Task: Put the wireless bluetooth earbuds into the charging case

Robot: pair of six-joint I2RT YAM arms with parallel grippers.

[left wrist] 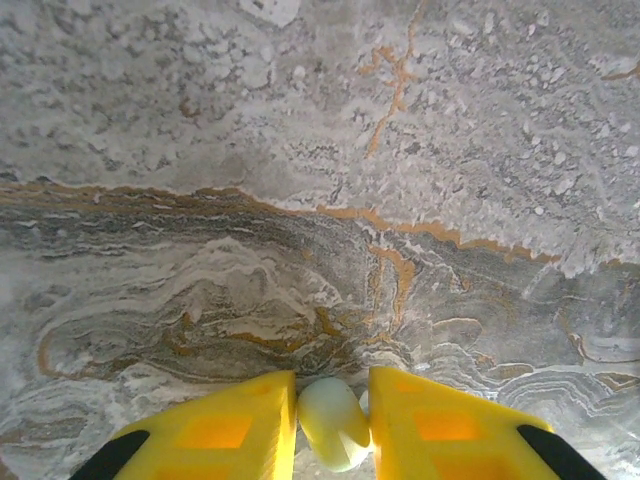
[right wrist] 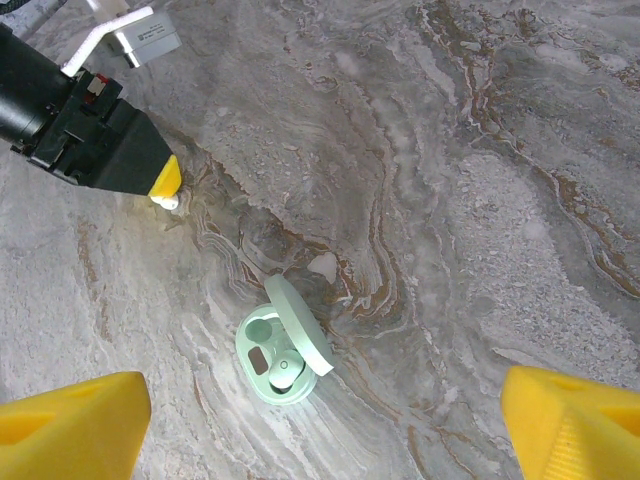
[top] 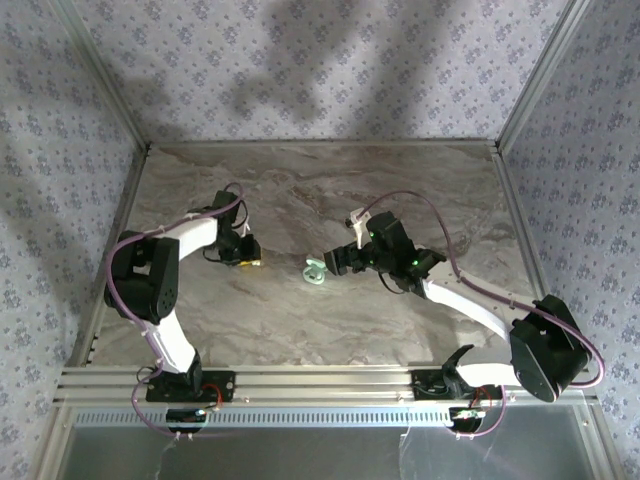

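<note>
On the marbled table, walled in by patterned paper, my left claw is part closed around an earbud, held close to the stone. It is well apart from the charging case, which lies open, lid up, with a second earbud seated in one pocket. My right claw hangs spread wide and empty over that case. I judge this to be the pick-up: next I must finish closing on my bud, bring it across, line it up with the free pocket and release it gently.
</note>
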